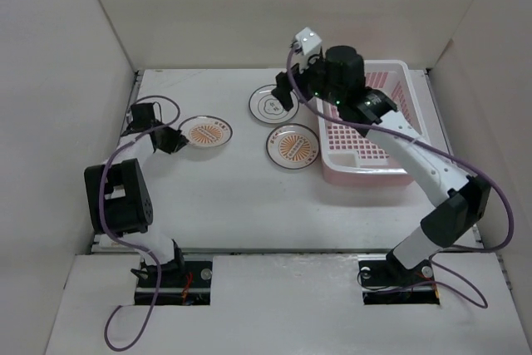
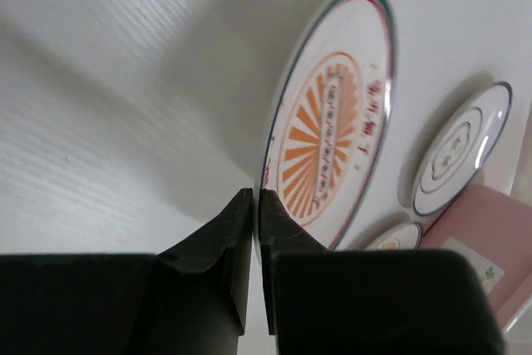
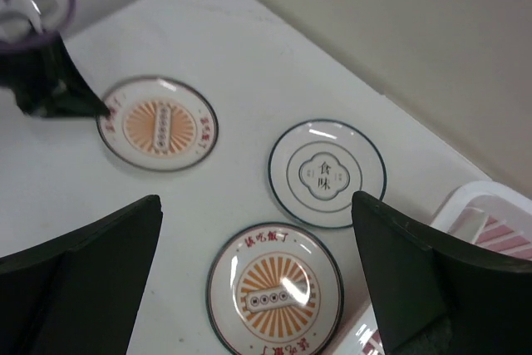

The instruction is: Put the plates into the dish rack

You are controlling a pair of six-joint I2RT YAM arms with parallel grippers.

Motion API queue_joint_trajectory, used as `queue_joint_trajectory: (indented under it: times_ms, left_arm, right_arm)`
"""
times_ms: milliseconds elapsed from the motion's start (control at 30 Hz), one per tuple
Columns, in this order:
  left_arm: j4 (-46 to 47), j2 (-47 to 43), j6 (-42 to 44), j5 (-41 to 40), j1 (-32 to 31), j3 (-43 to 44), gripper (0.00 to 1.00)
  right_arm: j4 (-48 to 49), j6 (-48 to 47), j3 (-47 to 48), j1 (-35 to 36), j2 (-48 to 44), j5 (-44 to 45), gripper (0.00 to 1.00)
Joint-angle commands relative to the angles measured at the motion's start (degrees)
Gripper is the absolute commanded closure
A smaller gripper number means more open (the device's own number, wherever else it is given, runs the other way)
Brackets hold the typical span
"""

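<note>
One sunburst plate (image 1: 206,132) fast in the left pincer (image 2: 256,195); right pincer (image 3: 256,201) wide above the white plate (image 3: 327,174).

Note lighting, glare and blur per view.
Top view: even light, faint shadows. Left wrist: left plate casts a broad soft shadow on the table; glare streak on white plate. Right wrist: right tool dark, soft-edged at the frame's bottom.

Orange sunburst plate (image 1: 206,132), identical twin (image 1: 293,146), white ringed plate (image 3: 327,172), pink rack (image 1: 357,145).

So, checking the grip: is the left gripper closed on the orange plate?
Shut: the left gripper has its jaws nearly together, pinching the rim of the orange plate.
</note>
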Motion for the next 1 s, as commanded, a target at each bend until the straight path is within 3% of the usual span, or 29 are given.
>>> queue_joint_trajectory:
  times_ms: [0,233,333,467,633,967]
  left_arm:
    - [-12.8,-9.6,1.8,-4.2,-1.1,7.1,1.00]
    - [-27.3,-13.2,-0.3,-2.9,-2.2,19.2,1.00]
    - [-32.1,-12.4,-0.9,2.0,-2.2,21.3,1.00]
    - [-32.1,-12.6,-3.0,7.7,-2.7,21.8,1.00]
    - [-35.2,-12.6,-3.6,8.3,-3.9,25.2,1.00]
    - [-33.4,-12.6,-4.3,12.2,-4.9,25.2,1.00]
  right_arm:
    - [-1.2,-9.8,-2.1,2.6,1.0,8.7,0.00]
    - [-0.7,-18.4,-1.7,8.1,6.5,1.6,0.00]
    - [-2.7,-24.1,1.6,11.1,9.8,0.8,0.07]
    - [-4.8,-28.4,5.5,16.6,13.6,4.3,0.10]
    - [-2.6,-29.6,5.3,19.9,14.8,6.5,0.14]
    - [1.3,-30.1,5.8,20.4,17.0,12.9,0.17]
